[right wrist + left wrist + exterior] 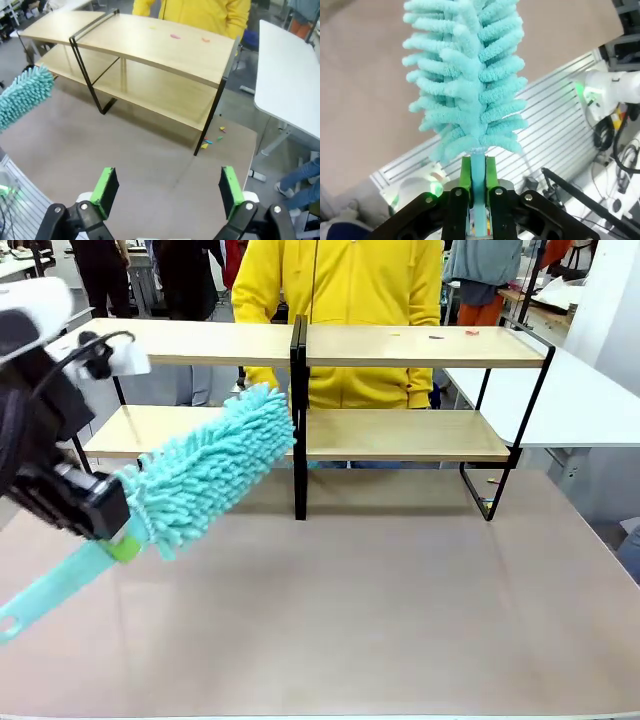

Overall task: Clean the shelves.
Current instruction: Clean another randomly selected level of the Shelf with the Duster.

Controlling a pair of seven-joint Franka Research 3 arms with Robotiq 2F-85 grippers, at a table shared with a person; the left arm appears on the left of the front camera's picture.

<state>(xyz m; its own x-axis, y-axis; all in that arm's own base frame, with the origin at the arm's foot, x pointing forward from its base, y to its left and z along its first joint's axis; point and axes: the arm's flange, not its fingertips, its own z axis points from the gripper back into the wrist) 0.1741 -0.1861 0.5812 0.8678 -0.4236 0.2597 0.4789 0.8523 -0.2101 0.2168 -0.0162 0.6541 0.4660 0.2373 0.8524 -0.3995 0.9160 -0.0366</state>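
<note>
Front view: you had the left gripper (pixel 118 532) clenched on the flat handle of the teal duster (pixel 205 468), fluffy head angled up toward the shelves (pixel 400 347), tip just short of the black centre post (pixel 298 420) at lower-board height. The step looked like drawing back, sweeping already begun. Next move, by my read, called for carrying the head back to the left, away from the small coloured scraps (pixel 455 334) on the top board right of the post. The shelves stood at the far side of the table (pixel 380 600), two long light-wood boards on a thin black frame, a person in yellow (pixel 340 300) just behind. Left wrist view: the green pads (pixel 465 172) pinched the teal handle tight, the duster (pixel 467 75) rising straight up from them. Right wrist view: the right gripper (pixel 167 192) was released, pads wide apart with nothing between, hovering over the table in front of the shelves (pixel 150 45). You could see pink scraps (pixel 176 36) on the top board and more scraps (pixel 212 140) on the tabletop by the rack's near right foot.
</note>
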